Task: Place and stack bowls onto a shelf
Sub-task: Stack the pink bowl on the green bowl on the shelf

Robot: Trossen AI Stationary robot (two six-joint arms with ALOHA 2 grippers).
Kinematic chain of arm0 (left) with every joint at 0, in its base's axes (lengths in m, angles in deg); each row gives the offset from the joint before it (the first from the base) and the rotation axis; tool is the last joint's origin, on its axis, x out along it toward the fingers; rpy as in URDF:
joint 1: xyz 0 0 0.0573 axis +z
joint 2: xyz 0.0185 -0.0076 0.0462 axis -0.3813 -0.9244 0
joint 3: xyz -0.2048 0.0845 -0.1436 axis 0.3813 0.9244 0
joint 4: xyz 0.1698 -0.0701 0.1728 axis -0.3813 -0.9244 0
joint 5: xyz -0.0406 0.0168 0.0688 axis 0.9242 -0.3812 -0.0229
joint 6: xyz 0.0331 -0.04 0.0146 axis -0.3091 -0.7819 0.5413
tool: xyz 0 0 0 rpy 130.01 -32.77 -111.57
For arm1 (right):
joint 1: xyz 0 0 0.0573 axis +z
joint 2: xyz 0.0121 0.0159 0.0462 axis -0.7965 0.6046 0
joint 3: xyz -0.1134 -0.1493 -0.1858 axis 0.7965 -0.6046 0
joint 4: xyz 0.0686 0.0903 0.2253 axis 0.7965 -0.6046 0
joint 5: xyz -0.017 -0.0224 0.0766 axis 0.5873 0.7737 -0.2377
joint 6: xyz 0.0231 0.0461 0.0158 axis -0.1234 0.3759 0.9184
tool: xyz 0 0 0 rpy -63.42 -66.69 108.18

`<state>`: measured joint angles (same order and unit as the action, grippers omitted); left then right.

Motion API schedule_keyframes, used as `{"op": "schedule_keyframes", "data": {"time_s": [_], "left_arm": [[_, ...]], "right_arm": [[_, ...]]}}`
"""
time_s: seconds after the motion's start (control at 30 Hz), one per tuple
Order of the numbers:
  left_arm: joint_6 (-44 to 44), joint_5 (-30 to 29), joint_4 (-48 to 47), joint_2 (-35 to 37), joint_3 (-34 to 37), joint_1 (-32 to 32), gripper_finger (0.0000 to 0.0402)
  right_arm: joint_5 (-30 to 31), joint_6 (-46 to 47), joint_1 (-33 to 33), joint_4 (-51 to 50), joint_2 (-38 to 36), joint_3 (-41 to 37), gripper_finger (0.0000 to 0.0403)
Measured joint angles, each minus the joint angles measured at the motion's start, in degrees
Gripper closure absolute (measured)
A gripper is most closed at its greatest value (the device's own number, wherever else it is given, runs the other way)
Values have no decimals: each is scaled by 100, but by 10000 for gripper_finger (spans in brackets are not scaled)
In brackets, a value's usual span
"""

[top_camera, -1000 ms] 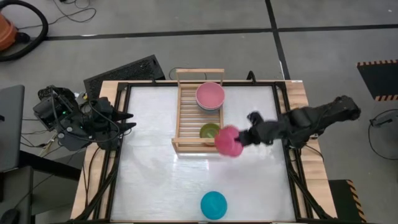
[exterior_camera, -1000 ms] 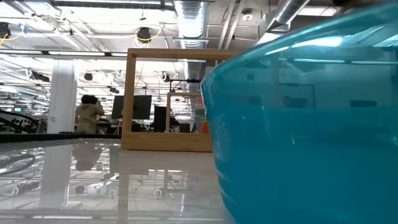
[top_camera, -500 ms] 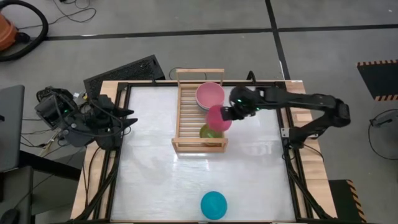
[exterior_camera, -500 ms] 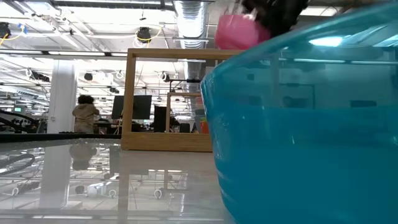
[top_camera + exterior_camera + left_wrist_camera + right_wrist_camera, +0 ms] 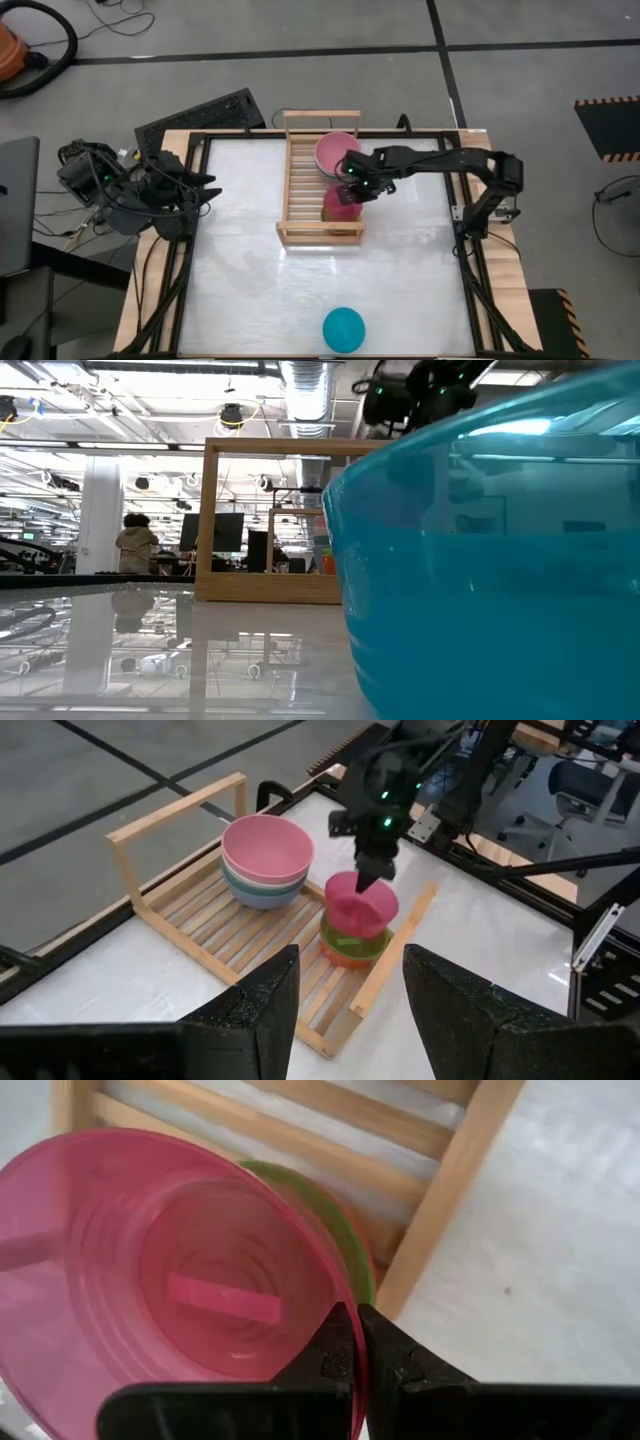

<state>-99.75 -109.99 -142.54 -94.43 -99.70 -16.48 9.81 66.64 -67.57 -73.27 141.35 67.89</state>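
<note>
The wooden shelf [image 5: 320, 180] lies at the table's far middle. At its far end a light pink bowl [image 5: 266, 848] sits nested on a grey-blue one [image 5: 262, 894]. At its near end a lime green bowl [image 5: 350, 934] sits in an orange-red one [image 5: 344, 954]. My right gripper [image 5: 354, 188] is shut on the magenta bowl [image 5: 360, 904], right over the lime green one. My left gripper [image 5: 208, 190] hangs open at the table's left edge, touching nothing. The cyan bowl [image 5: 343, 328] stands by the near edge. My right gripper pinches the magenta bowl's rim [image 5: 346, 1312], one finger [image 5: 332, 1348] inside the bowl and the other outside. The fingers come from above, slanting down from the table's right. The bowl is tilted, mouth up, its bottom at the lime green bowl's mouth; whether it rests there I cannot tell.
The shelf's raised end bars [image 5: 270, 520] and side rails [image 5: 395, 950] ring the bowls. The cyan bowl [image 5: 480, 560] fills the low view's right half. White tabletop [image 5: 250, 270] lies between shelf and near edge. A person [image 5: 133, 545] stands in the room beyond.
My right gripper has carried the magenta bowl from beside the shelf's near right corner toward the table's left, over the shelf, then down onto the lime green bowl. It has tipped more steeply downward and stayed shut on the rim.
</note>
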Motion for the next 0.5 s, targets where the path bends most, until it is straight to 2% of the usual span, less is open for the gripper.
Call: {"op": "schedule_keyframes", "data": {"time_s": [0.3,0.5], "left_arm": [[3,-2,-42,0,0,0,237],[3,45,-64,0,0,0,237]], "right_arm": [[2,56,90,275,580,2,380],[136,63,125,243,583,2,380]]}}
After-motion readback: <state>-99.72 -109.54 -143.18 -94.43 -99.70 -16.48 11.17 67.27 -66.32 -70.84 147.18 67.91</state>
